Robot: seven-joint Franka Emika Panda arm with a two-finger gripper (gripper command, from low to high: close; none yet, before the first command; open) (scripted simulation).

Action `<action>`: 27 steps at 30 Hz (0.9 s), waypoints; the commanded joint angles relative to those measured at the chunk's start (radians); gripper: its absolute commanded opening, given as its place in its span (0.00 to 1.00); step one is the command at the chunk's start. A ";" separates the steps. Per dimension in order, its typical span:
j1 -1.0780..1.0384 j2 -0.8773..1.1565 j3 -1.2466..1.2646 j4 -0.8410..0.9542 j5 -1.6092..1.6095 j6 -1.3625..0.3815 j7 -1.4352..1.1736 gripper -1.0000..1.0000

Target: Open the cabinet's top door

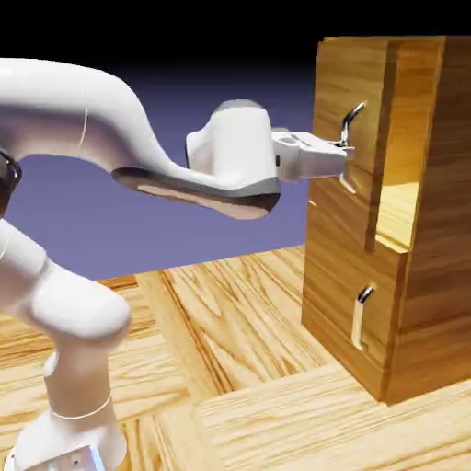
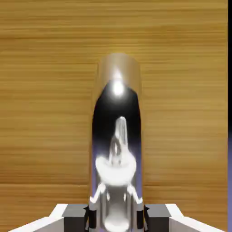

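Observation:
The cabinet (image 1: 432, 276) of brown wood stands at the exterior view's right. Its top door (image 1: 345, 212) stands slightly ajar, and a lit gap shows behind its edge. My gripper (image 1: 342, 158) reaches level from the left and is shut on the door's curved silver handle (image 1: 350, 118), gripping it below the upper bend. In the hand view the handle (image 2: 118, 113) rises shiny between the two grey fingertips (image 2: 74, 216), which press against its sides, with the door's wood (image 2: 45, 90) filling the background. The gripper (image 2: 117, 218) sits at the bottom edge.
Below the top door is the shorter lower door with a small silver handle (image 1: 361, 313), shut. The cabinet stands on a wood-grain table (image 1: 230, 350). My arm spans from the lower left across the picture.

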 commanded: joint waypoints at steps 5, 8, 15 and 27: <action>-0.175 -0.017 0.181 -0.054 0.118 -0.022 -0.002 0.00; -0.282 -0.030 0.290 -0.078 0.187 -0.021 -0.001 0.00; -0.427 -0.112 0.494 -0.155 0.428 -0.093 -0.093 0.00; -0.402 -0.211 0.826 -0.207 0.943 -0.521 -0.291 0.00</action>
